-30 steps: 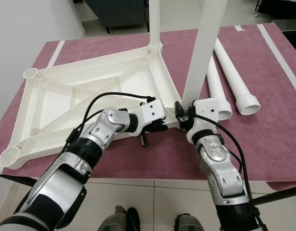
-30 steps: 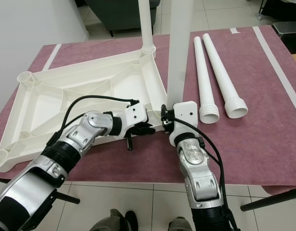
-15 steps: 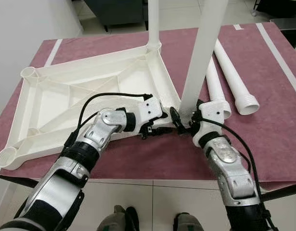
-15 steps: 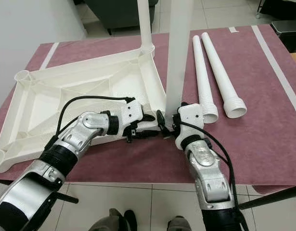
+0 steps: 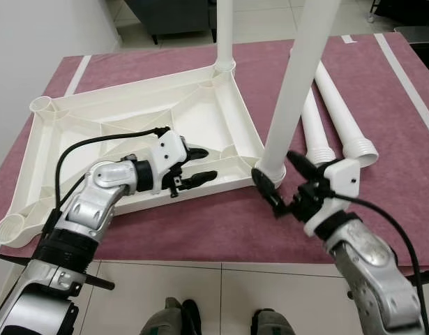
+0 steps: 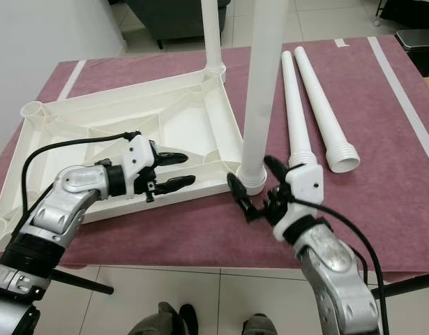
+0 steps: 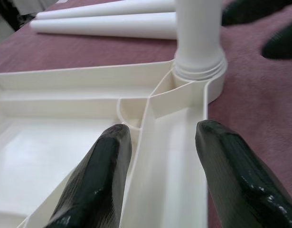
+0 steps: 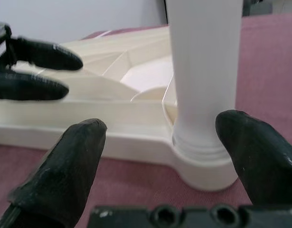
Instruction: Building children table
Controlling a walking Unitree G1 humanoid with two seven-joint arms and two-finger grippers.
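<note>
Left eye view: white plastic table top (image 5: 123, 132) lies upside down, ribs up, on a maroon-covered table (image 5: 200, 230). Two legs stand upright in its corner sockets: far leg (image 5: 224, 35) at the far right corner, near leg (image 5: 298, 77) at the near right corner. Two loose legs (image 5: 340, 118) lie side by side on the cloth right of the top, threaded ends toward the robot. Left gripper (image 5: 200, 164) is over the near edge of the top, fingers spread moderately; left wrist view shows the fingers (image 7: 100, 180) straddling the near edge rail, one inside the tray and one outside, contact with the rail not clear, nothing clamped. Right gripper (image 5: 287, 181) sits low just in front of the base of the near leg, fingers wide apart, holding nothing. In the right wrist view its fingers (image 8: 65, 166) sit on either side of the leg base and socket with gaps on both sides. Two empty sockets show at the left corners of the top. A person's feet are visible on the tile floor (image 5: 200, 293) below the table edge.
</note>
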